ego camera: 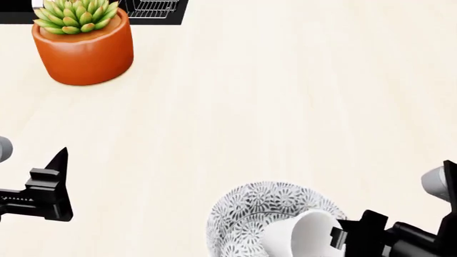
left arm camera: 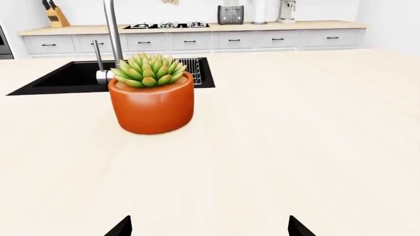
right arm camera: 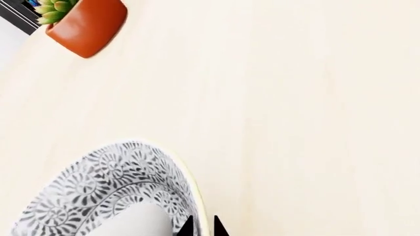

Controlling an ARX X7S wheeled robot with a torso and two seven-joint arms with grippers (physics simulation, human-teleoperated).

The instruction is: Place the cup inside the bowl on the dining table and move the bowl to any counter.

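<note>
While our right gripper [ego camera: 335, 238] reaches in from the right side of the head view, the white cup [ego camera: 303, 235] lies tilted inside the patterned bowl [ego camera: 246, 211], its mouth turned toward that gripper and its narrower base pointing into the bowl's hollow. We read the cup's long axis as running roughly along the line of our right arm, so any release or withdrawal would go back along that same line. The right fingers sit at the bowl's rim, and in the right wrist view their two dark tips [right arm camera: 200, 227] show close together beside the bowl's yellow-green edge; whether they pinch the bowl wall or merely touch it, we cannot tell.

The bowl rests on the pale island counter [ego camera: 286, 107], near its front edge as the head camera sees it, well apart from the orange succulent pot [ego camera: 82, 45]. Our left gripper [left arm camera: 208, 228] hangs with its fingers spread and nothing between them, well apart from the bowl. We judge the right arm far the nearer for finishing the cup's placement. The tan counter [left arm camera: 196, 28] shows far behind the sink [left arm camera: 72, 78].
</note>
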